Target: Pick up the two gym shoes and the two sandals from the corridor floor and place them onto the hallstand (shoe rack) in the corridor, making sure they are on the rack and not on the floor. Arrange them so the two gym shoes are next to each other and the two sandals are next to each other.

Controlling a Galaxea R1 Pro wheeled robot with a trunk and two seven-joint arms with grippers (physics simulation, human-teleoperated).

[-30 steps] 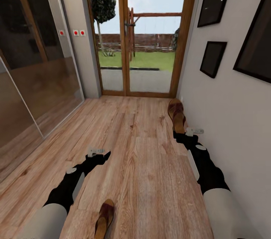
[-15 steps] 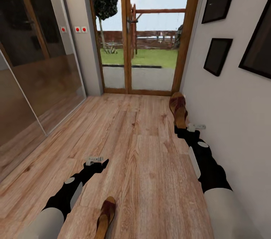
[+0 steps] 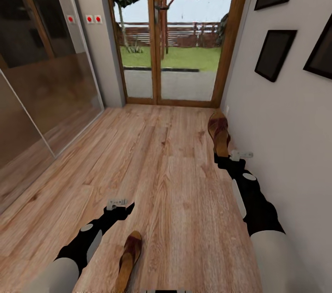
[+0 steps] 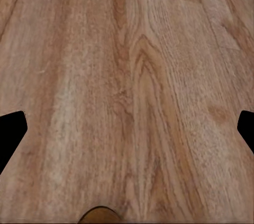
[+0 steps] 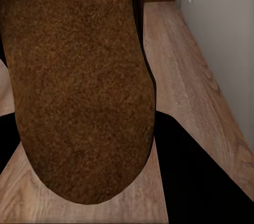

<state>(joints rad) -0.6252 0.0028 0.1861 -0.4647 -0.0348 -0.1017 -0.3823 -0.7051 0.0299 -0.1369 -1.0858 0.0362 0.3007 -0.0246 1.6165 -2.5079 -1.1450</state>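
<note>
The left gripper point(image 3: 117, 204) is held low over the corridor floor point(image 3: 161, 159), its jaws spread apart with bare planks between them in the left wrist view. One sandal point(image 3: 128, 259) is seen on the floor just beside the left forearm. A second sandal point(image 3: 219, 132) is positioned by the right-hand wall, its heel end clamped by the right gripper point(image 3: 229, 158); its tan footbed point(image 5: 79, 86) is shown between the black fingers point(image 5: 196, 176).
</note>
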